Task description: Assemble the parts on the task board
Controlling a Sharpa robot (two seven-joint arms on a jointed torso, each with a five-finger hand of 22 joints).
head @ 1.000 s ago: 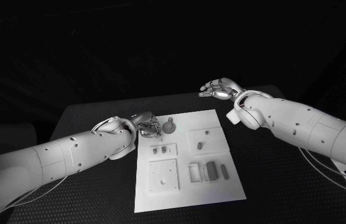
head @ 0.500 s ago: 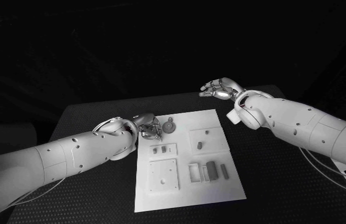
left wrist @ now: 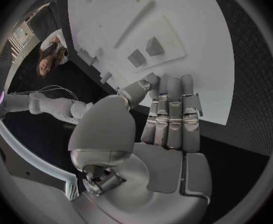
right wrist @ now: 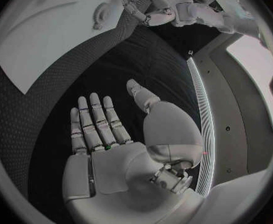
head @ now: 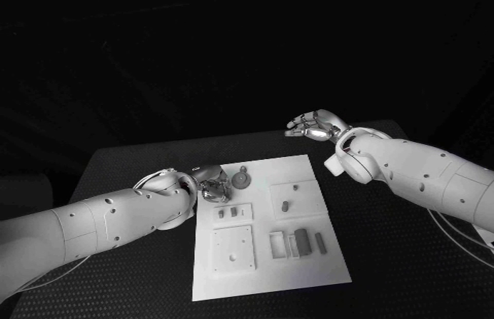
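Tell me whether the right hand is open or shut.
Open: the right hand holds nothing, fingers straight and apart above the black table.

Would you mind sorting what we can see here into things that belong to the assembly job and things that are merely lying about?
Belonging to the job:
task board
round part
small parts
upright parts
left hand, at the board's far left corner
right hand, raised beyond the board

Just there:
black table
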